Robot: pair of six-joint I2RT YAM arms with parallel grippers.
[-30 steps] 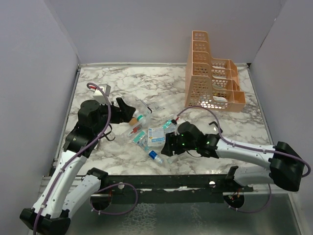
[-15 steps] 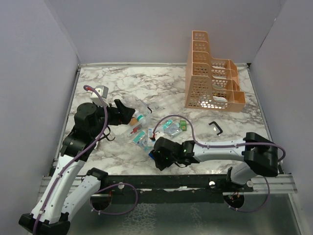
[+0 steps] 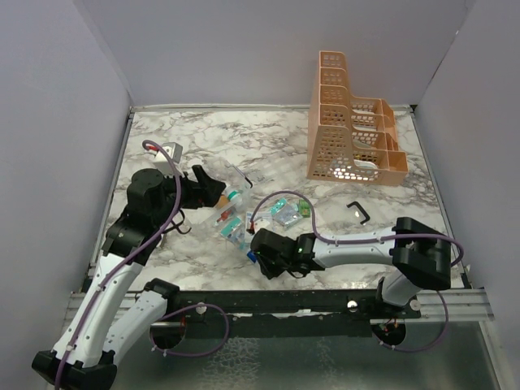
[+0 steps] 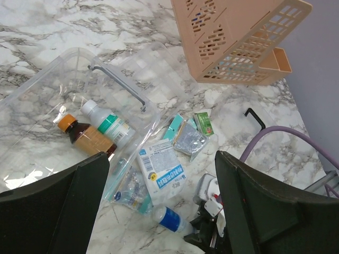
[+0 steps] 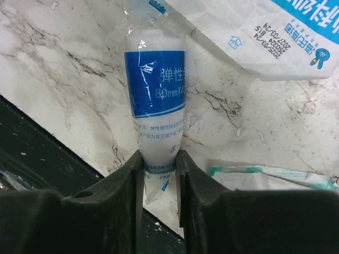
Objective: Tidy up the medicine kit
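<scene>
Now, the right pincer (image 5: 159, 157) is nipped on the near end of a blue-labelled wrapped roll (image 5: 156, 79), one finger pressed to each side (the roll lies flat on the marble, pointing away from the jaws). A white sachet (image 5: 254, 32) lies beyond it to the right. The left pincer (image 4: 160, 157) stands wide apart with nothing in it. Ahead of it and to its left sits the medicine kit (image 4: 37, 100), with a brown bottle (image 4: 85, 136) and a white bottle (image 4: 108, 124) inside.
</scene>
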